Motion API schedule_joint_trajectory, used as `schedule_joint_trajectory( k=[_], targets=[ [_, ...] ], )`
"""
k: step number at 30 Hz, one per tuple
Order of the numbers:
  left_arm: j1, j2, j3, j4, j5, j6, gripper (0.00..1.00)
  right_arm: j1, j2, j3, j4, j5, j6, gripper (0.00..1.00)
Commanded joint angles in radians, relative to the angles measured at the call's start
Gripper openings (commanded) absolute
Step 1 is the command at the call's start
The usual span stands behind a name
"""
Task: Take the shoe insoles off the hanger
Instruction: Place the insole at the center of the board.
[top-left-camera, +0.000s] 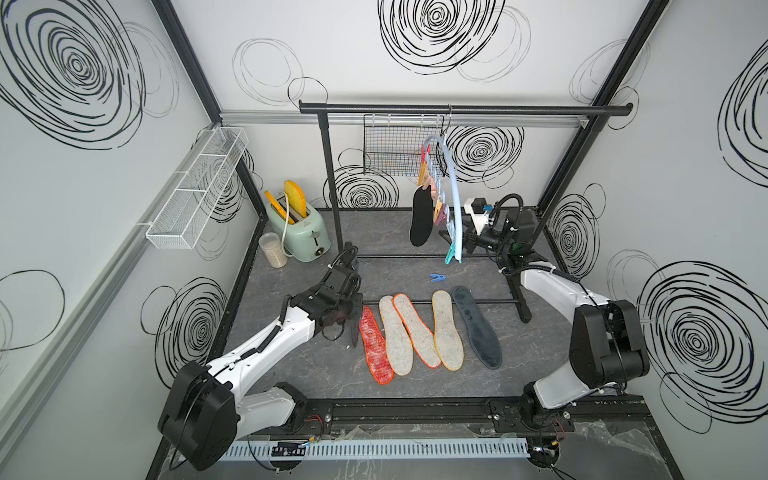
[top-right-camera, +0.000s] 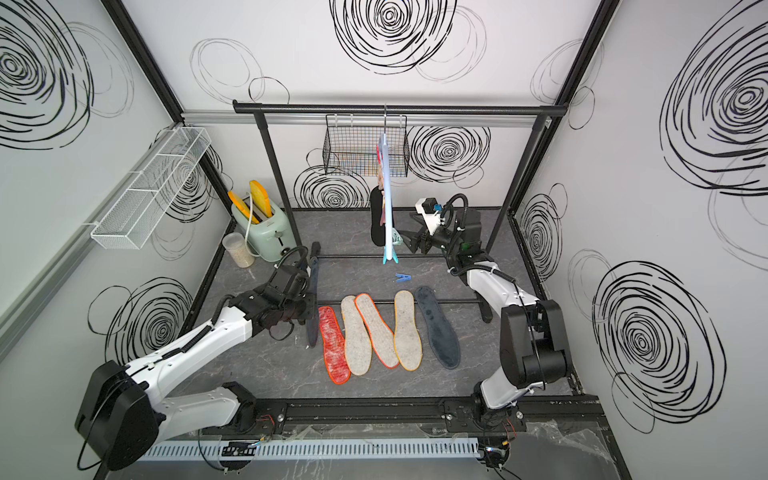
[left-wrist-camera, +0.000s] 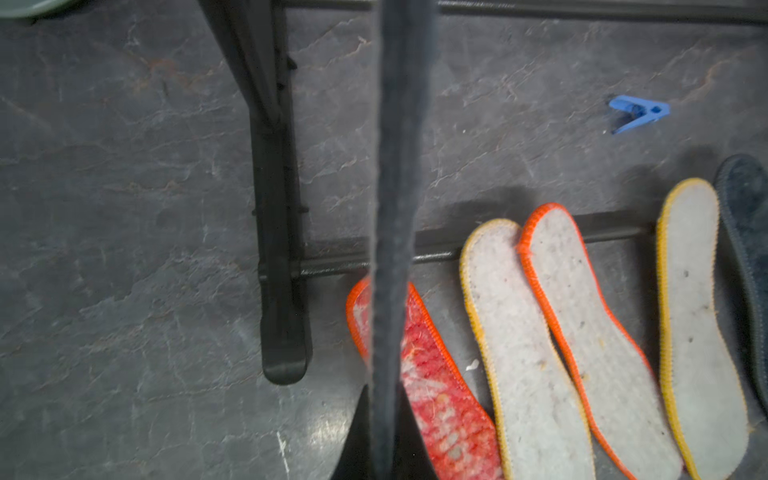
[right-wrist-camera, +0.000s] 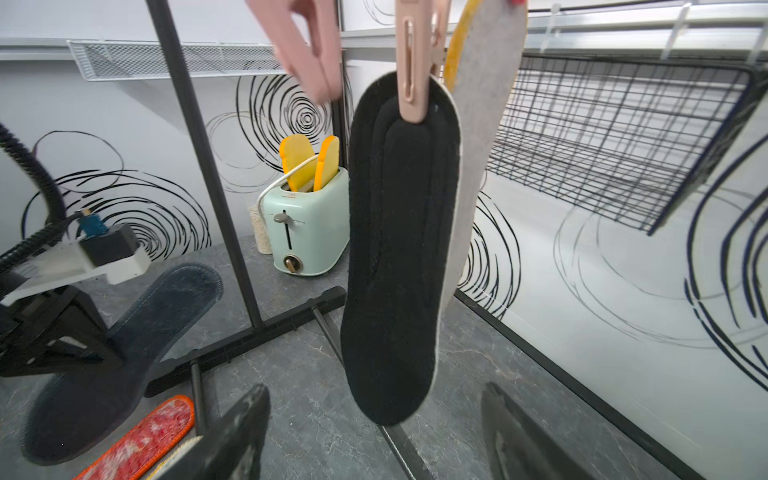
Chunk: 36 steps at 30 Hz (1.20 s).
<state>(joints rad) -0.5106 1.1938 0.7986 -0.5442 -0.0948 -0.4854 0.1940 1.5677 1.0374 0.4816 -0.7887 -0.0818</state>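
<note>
Grey marbled bench inside a swirl-patterned booth, with five shoe insoles lying in a row on it. The left end effector is clenched on a dark grey insole, held edge-on near the red-orange insole. The right end effector, released, faces the hanger, where a black insole and a felt insole hang pegged

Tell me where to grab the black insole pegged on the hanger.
Take the black insole by its free bottom end, coming from below with jaws on its flat faces: it hangs straight down from the pink peg, so likely pulls free downward.
</note>
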Motion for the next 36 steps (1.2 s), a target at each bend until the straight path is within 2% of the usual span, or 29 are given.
schedule_joint_trajectory(
  k=[1, 3, 9, 12, 15, 18, 21, 25, 31, 33, 36],
  targets=[
    [-0.016, -0.014, 0.015, -0.110, 0.020, -0.028, 0.02, 0.002, -0.021, -0.010, 0.031, 0.040, 0.029, 0.81],
    [-0.007, -0.002, 0.030, -0.160, 0.005, -0.029, 0.09, 0.003, -0.026, -0.009, 0.031, 0.039, 0.031, 0.81],
    [0.055, 0.046, 0.033, -0.188, 0.032, -0.021, 0.12, 0.002, -0.042, 0.001, 0.014, 0.068, 0.036, 0.81],
    [0.063, 0.088, 0.033, -0.182, 0.053, -0.012, 0.27, 0.000, -0.049, -0.002, -0.004, 0.099, 0.036, 0.81],
    [0.064, 0.125, 0.031, -0.180, 0.067, -0.007, 0.37, -0.004, -0.058, -0.010, -0.003, 0.122, 0.039, 0.81],
    [0.077, 0.140, 0.034, -0.186, 0.063, -0.006, 0.58, -0.010, -0.061, -0.010, -0.003, 0.123, 0.048, 0.81],
    [0.102, 0.118, 0.038, -0.189, 0.068, -0.003, 0.66, -0.011, -0.067, -0.014, 0.006, 0.118, 0.051, 0.81],
    [0.186, 0.036, 0.057, -0.212, 0.059, 0.003, 0.68, -0.013, -0.063, -0.014, 0.004, 0.115, 0.055, 0.81],
    [0.289, -0.088, 0.147, -0.266, 0.067, 0.093, 0.69, -0.013, -0.059, -0.018, 0.014, 0.121, 0.063, 0.82],
    [0.289, -0.148, 0.159, -0.194, 0.111, 0.074, 0.69, -0.013, -0.055, -0.016, 0.015, 0.126, 0.070, 0.81],
    [0.268, -0.263, 0.080, 0.092, 0.306, 0.011, 0.67, -0.013, -0.053, -0.001, 0.008, 0.116, 0.082, 0.81]
  ],
)
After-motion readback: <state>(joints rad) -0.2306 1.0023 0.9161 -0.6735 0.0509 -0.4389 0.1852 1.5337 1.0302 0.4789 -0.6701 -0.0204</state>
